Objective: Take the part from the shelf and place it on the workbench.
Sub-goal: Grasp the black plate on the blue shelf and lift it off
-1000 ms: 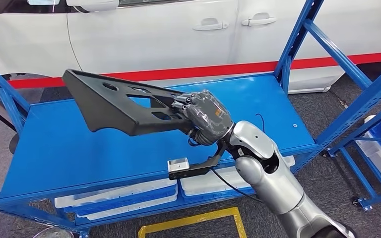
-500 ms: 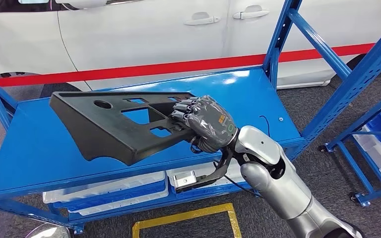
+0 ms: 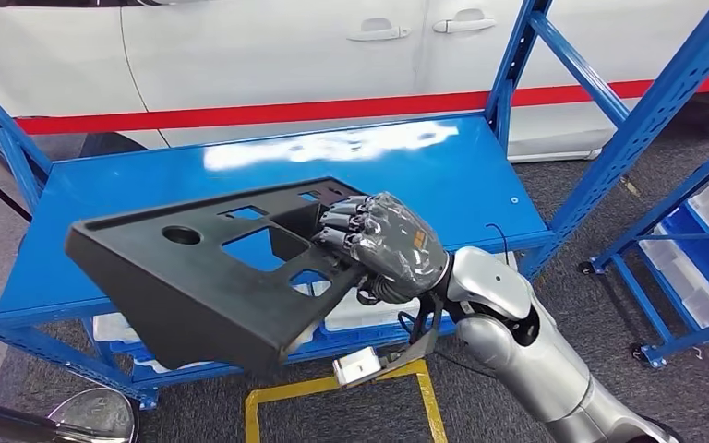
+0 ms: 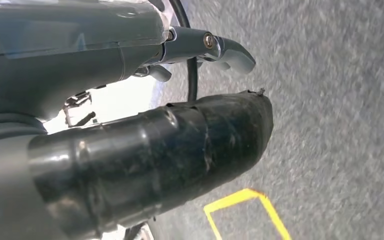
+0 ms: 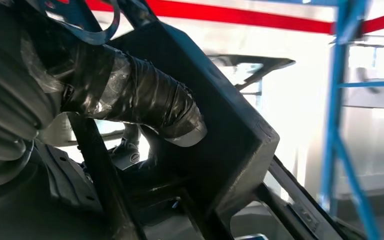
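The right robot hand (image 3: 383, 247) grips one end of the black plastic panel (image 3: 203, 277), whose long axis extends leftward above the blue shelf (image 3: 443, 175).

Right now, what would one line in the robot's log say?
right hand: grips black part | part: lifted clear of blue shelf, overhanging its front edge | left hand: holds nothing, over grey floor

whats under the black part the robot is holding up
Under the black part, held by the right hand, lie the blue shelf, seen through its cutouts, and white bins below. What the solid panel covers cannot be seen.
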Robot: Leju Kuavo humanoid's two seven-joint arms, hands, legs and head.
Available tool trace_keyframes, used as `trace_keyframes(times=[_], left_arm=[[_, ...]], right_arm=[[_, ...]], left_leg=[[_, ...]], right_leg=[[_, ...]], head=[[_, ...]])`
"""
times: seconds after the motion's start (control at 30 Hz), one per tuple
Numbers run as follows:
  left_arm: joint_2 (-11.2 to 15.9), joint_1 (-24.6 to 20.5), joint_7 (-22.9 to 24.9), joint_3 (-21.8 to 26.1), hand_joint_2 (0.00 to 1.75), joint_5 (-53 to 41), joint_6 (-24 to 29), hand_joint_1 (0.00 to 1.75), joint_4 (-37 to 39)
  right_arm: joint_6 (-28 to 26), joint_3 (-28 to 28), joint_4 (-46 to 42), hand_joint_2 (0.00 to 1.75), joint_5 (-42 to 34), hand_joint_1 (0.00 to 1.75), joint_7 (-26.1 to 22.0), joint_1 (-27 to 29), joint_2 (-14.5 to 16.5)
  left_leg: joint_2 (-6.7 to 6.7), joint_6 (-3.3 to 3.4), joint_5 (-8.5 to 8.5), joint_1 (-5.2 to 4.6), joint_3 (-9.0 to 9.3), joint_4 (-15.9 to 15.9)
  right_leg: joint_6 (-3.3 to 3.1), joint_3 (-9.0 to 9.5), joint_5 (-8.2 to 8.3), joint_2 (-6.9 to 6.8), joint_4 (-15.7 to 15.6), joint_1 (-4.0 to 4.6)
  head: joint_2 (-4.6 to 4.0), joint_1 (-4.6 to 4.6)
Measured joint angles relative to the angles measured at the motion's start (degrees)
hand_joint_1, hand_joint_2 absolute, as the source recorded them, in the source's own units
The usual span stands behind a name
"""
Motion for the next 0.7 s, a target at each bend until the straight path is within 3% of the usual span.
trace_keyframes(times=[0.03,0.1,0.17,0.23,0.27,0.33,0.37,0.4,0.43,0.47,0.53,0.6,0.63,0.7], left_arm=[[0.0,0.0,0.0,-0.1,0.0,0.0,-0.1,0.0,0.0],[0.0,0.0,-0.1,-0.1,0.0,-0.1,-0.2,0.0,0.0],[0.0,0.0,-0.2,-0.1,0.0,-0.1,-0.3,0.0,0.0],[0.0,0.0,-0.2,-0.1,0.0,-0.1,-0.3,0.0,0.0],[0.0,0.1,-0.2,-0.1,0.0,-0.1,-0.3,0.0,0.0],[0.0,0.1,-0.2,-0.2,0.0,-0.2,-0.3,0.0,0.0],[0.0,0.1,-0.2,-0.2,0.0,-0.2,-0.4,0.0,0.0],[0.0,0.0,-0.2,-0.2,0.0,-0.2,-0.4,0.0,0.0],[0.0,0.0,-0.2,-0.2,0.0,-0.2,-0.3,0.0,0.0],[0.0,-0.1,-0.2,-0.2,0.0,-0.2,-0.3,0.0,0.0],[0.0,-0.2,-0.3,-0.2,0.0,-0.3,-0.3,0.0,0.0],[0.1,-0.4,-0.3,-0.3,0.0,-0.5,-0.2,0.0,0.0],[0.2,-0.5,-0.3,-0.3,0.0,-0.5,-0.2,0.0,0.0],[0.3,-0.6,-0.3,-0.5,0.0,-0.6,-0.2,0.0,0.0]], right_arm=[[0.1,0.3,-0.6,1.75,-0.6,1.75,-0.6,0.1,-0.2],[0.1,0.8,-1.8,1.75,-1.3,1.75,-1.3,0.2,-0.5],[0.1,1.3,-2.7,1.75,-1.7,1.75,-1.7,0.3,-0.8],[0.1,1.9,-3.2,1.75,-1.9,1.75,-1.9,0.3,-1.0],[0.1,2.1,-3.3,1.75,-2.0,1.75,-2.0,0.3,-1.1],[0.1,2.5,-3.6,1.75,-2.1,1.75,-2.0,0.2,-1.1],[0.1,2.6,-3.6,1.75,-2.2,1.75,-2.1,0.2,-1.1],[0.1,2.8,-3.7,1.75,-2.3,1.75,-2.1,0.3,-1.1],[0.1,2.9,-3.7,1.75,-2.5,1.75,-2.1,0.3,-1.1],[0.1,3.0,-3.7,1.75,-2.6,1.75,-2.2,0.3,-1.1],[0.1,3.2,-3.8,1.75,-2.8,1.75,-2.2,0.4,-1.1],[0.1,3.2,-4.1,1.75,-3.1,1.75,-2.3,0.4,-1.2],[0.1,3.2,-4.2,1.75,-3.2,1.75,-2.3,0.4,-1.3],[0.2,3.3,-4.3,1.75,-3.3,1.75,-2.4,0.4,-1.4]], left_leg=[[0.0,-0.29,0.21,0.15,-0.97,0.8],[-0.07,-0.97,0.52,0.2,-2.44,2.2],[-0.16,-1.84,1.04,0.11,-3.01,2.7],[-0.24,-2.68,1.1,0.26,-3.3,2.9],[-0.27,-2.99,-0.09,0.4,-3.73,3.7],[-0.31,-3.36,-5.21,0.57,-5.2,8.3],[-0.31,-3.51,-7.95,0.59,-6.0,11.7],[-0.31,-3.66,-9.67,0.6,-6.46,15.0],[-0.31,-3.75,-10.04,0.61,-6.37,17.2],[-0.29,-3.77,-9.1,0.61,-5.5,17.7],[0.27,-3.48,-5.99,0.58,-0.9,13.3],[2.19,-2.87,-5.91,0.14,5.13,5.1],[2.88,-2.53,-6.5,-0.16,6.92,2.1],[2.57,-1.8,-6.47,-0.56,7.32,0.0]], right_leg=[[0.24,2.7,0.64,-0.01,-3.4,-0.23],[-0.11,6.99,0.25,0.07,-9.6,-0.12],[-1.23,7.84,-0.37,0.2,-11.4,0.3],[-2.51,7.05,0.42,0.1,-11.7,0.21],[-3.16,6.55,1.02,0.01,-11.9,0.16],[-4.06,5.27,2.33,-0.24,-12.1,0.14],[-4.26,4.49,2.97,-0.39,-12.1,0.22],[-4.32,3.69,3.61,-0.6,-12.1,0.32],[-4.33,2.87,4.25,-0.9,-12.0,0.4],[-4.28,2.06,4.84,-1.22,-11.9,0.46],[-4.02,0.62,5.92,-1.94,-11.6,0.54],[-3.49,-0.1,6.84,-2.86,-11.4,0.66],[-3.15,-0.1,7.27,-3.47,-11.5,0.68],[-2.39,0.15,8.29,-4.79,-12.1,0.57]], head=[[0.0,0.0],[0.0,-0.02],[0.0,-0.02],[0.0,0.02],[0.0,0.03],[0.0,0.01],[0.0,-0.01],[0.0,0.0],[0.0,0.0],[0.0,0.01],[0.0,-0.01],[0.0,0.01],[0.0,0.01],[0.0,-0.02]])
